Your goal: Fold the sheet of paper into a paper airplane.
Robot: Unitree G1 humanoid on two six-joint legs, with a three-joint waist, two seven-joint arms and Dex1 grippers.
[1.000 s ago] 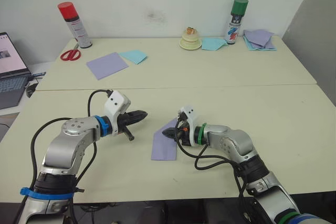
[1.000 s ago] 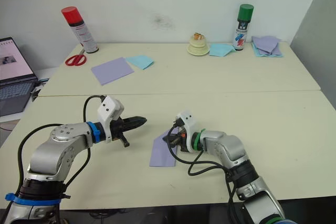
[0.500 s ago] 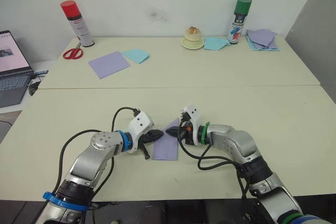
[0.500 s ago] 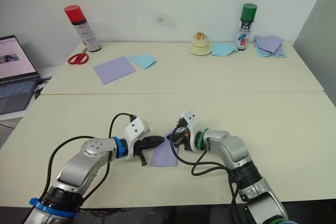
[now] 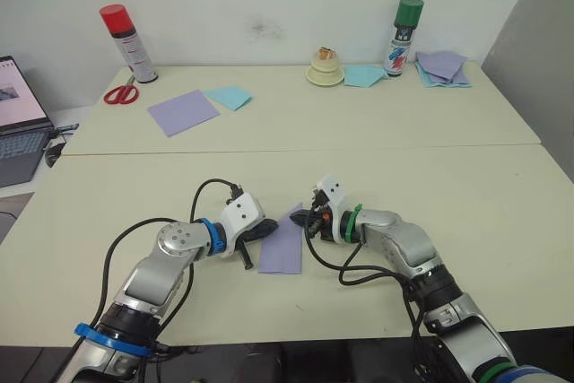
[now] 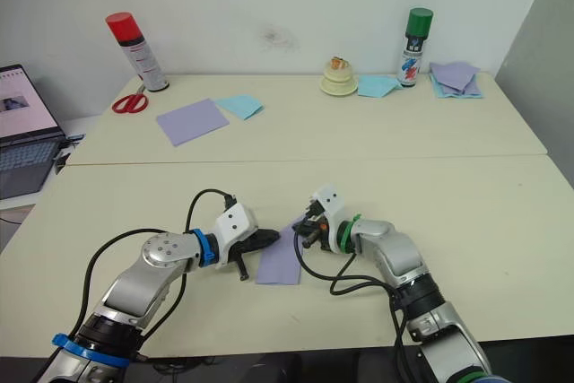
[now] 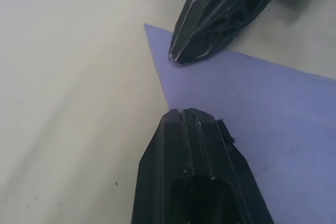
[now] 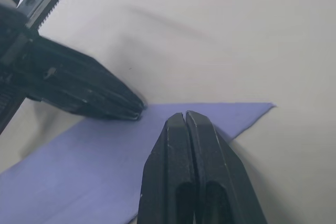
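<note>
Since a second ago the left gripper (image 5: 265, 230) has swung in to the sheet of paper (image 5: 283, 247), its fingers pressed together, tip at the sheet's left edge. Opposite it, the right gripper (image 5: 300, 218) is also closed, its tip over the sheet's far pointed corner, perhaps touching it. That folded lavender sheet lies flat on the near table (image 5: 502, 213), between both grippers.
</note>
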